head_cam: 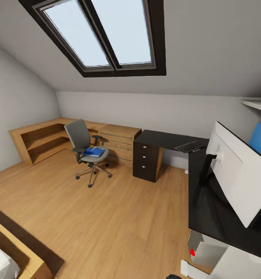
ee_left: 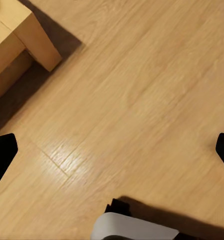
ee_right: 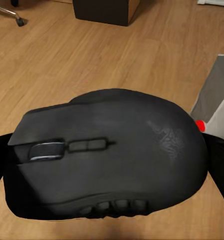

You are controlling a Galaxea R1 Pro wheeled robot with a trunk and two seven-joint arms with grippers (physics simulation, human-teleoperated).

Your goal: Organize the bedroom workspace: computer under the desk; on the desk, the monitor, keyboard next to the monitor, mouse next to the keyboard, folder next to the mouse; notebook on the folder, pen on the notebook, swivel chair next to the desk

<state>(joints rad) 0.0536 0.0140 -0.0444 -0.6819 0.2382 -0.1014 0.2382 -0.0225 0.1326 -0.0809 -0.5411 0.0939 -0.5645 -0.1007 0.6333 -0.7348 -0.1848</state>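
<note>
mouse (ee_right: 109, 152) pinched between the right gripper's (ee_right: 112, 165) fingers above the wood floor (ee_right: 67, 65), left gripper (ee_left: 112, 150) spread wide, blue folder (head_cam: 94, 151) on swivel chair (head_cam: 85, 151)

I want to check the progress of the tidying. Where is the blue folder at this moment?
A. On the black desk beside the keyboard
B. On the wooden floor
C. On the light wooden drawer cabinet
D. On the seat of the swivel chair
D: the folder lies flat on the seat of the swivel chair, away from the desk.

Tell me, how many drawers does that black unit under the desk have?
3, stacked one above another in the black drawer unit, each front with a small pale knob: top, middle, bottom. Its far side is hidden.
</note>
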